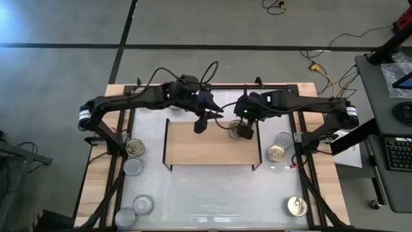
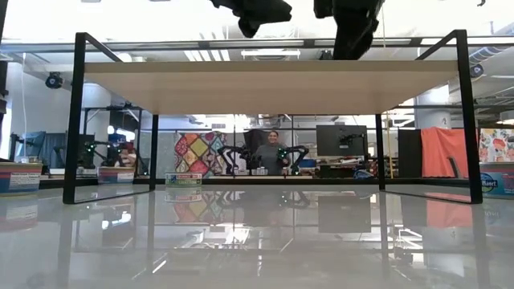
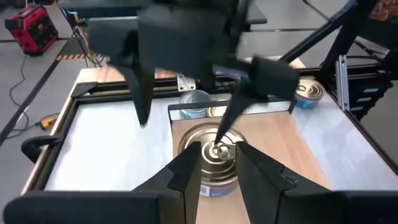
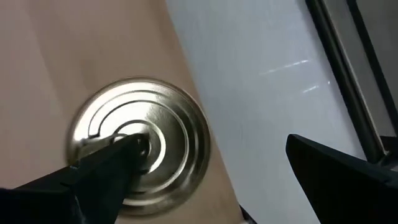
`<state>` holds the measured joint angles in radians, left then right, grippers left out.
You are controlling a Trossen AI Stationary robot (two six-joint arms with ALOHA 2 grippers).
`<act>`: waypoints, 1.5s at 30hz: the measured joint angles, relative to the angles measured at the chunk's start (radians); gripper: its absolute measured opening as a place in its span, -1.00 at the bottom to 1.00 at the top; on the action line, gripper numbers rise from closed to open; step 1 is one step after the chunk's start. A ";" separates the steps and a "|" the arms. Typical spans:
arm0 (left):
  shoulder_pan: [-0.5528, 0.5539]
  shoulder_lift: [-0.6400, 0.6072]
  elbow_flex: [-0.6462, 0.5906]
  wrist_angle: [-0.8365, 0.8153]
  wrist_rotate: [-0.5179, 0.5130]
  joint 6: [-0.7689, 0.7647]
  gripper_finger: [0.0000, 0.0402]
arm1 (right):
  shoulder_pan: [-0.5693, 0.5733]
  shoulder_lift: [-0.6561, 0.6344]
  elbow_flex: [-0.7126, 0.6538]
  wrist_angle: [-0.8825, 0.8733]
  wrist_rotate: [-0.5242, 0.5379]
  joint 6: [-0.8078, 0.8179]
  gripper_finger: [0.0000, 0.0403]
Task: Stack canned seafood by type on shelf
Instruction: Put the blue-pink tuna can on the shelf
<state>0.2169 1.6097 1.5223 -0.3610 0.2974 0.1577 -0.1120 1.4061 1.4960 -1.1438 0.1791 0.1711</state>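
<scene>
One gold ribbed-top can (image 1: 242,133) stands on its base on the light-wood shelf (image 1: 193,151), near the shelf's far right corner. My right gripper (image 1: 243,126) is open wide just above it. In the right wrist view one finger (image 4: 106,171) lies over the can's top (image 4: 155,134) and the other (image 4: 339,171) hangs out over the white tabletop. My left gripper (image 1: 201,122) is nearly closed, over the shelf's far edge, left of the can. Its fingers (image 3: 186,180) point toward the can (image 3: 214,162). My right gripper comes at the gold can from above, with one fingertip (image 3: 219,144) over the middle of the can's top. Whether that tip touches the lid I cannot tell. The can is not between the fingers and stands upright on the shelf.
Loose cans stand on the white tabletop. On the left are a gold one (image 1: 135,148) and several silver ones (image 1: 133,167). On the right are a silver one (image 1: 283,139) and two gold ones (image 1: 277,153) (image 1: 297,206). A person sits in the room beyond (image 2: 271,151).
</scene>
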 joint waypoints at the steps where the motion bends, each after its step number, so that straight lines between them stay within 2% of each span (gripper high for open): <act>1: 0.000 -0.007 0.000 -0.007 0.000 0.006 -0.58 | 0.000 -0.002 0.022 -0.029 0.000 0.014 0.99; 5: 0.002 -0.032 -0.001 -0.040 -0.002 0.027 -0.58 | 0.005 -0.015 0.095 -0.217 -0.003 0.105 0.99; 10: 0.002 -0.059 -0.001 -0.091 -0.026 0.079 -0.58 | 0.063 -0.077 0.066 -0.393 -0.051 0.286 0.99; 19: 0.002 -0.048 -0.007 -0.138 -0.027 0.149 -0.58 | 0.243 -0.198 -0.108 -0.401 -0.206 0.629 0.99; 23: 0.002 -0.047 -0.008 -0.136 -0.027 0.160 -0.58 | 0.317 -0.248 -0.177 -0.401 -0.225 0.732 0.99; 27: 0.002 -0.047 -0.008 -0.136 -0.027 0.164 -0.58 | 0.377 -0.281 -0.258 -0.393 -0.241 0.762 0.99; 32: 0.001 -0.047 -0.008 -0.097 -0.026 0.185 -0.58 | 0.440 -0.292 -0.401 -0.295 -0.319 0.733 0.99; 36: -0.002 -0.047 -0.007 -0.023 -0.026 0.098 -0.58 | 0.490 -0.291 -0.503 -0.169 -0.318 0.735 0.97; 41: -0.002 -0.045 -0.008 0.011 -0.027 -0.019 -0.58 | 0.586 -0.300 -0.564 -0.099 -0.300 0.738 0.79; 45: -0.003 -0.044 -0.008 0.011 -0.041 -0.091 -0.58 | 0.678 -0.322 -0.589 -0.100 -0.223 0.763 0.58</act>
<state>0.2139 1.5658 1.5146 -0.3497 0.2565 0.0671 0.5657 1.0844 0.9073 -1.2438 -0.0439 0.9340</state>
